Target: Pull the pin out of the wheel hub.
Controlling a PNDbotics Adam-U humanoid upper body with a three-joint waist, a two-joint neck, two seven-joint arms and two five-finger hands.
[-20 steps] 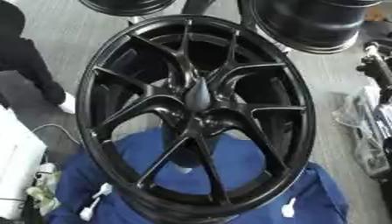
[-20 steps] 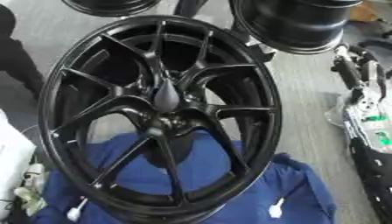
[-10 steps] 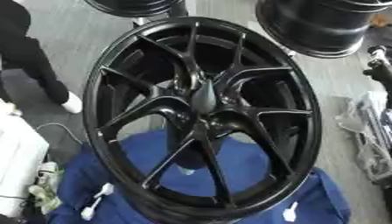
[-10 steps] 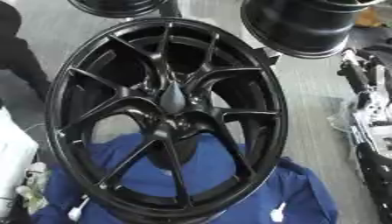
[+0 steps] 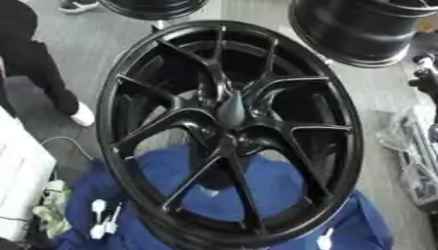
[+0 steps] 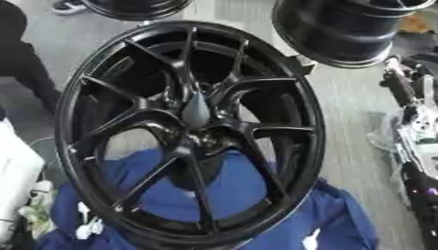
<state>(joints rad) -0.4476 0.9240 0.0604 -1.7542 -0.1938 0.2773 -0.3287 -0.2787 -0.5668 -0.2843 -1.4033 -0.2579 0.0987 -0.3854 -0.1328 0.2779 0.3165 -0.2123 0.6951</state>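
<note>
A large black multi-spoke wheel hub [image 5: 329,146] fills the middle of both views, tilted on a blue cloth [image 5: 214,190]. At its centre stands a dark, cone-shaped pin [image 5: 231,108], seated where the spokes meet. No hand is near the pin or touching the wheel. My left hand shows in no view. At the right edge of the right eye view a black and silver arm part [image 6: 404,93] hangs beside the wheel; it is my right hand.
Two more black wheels lie at the back, one [image 5: 368,29] at upper right, one [image 5: 154,7] at the top. A person's dark leg and white shoe [image 5: 81,116] stand at left. A white box [image 5: 21,180] and small white parts [image 5: 101,220] sit at lower left.
The whole picture has shifted a little, so the camera has moved. The wheel, the pin and the cloth keep their places relative to each other.
</note>
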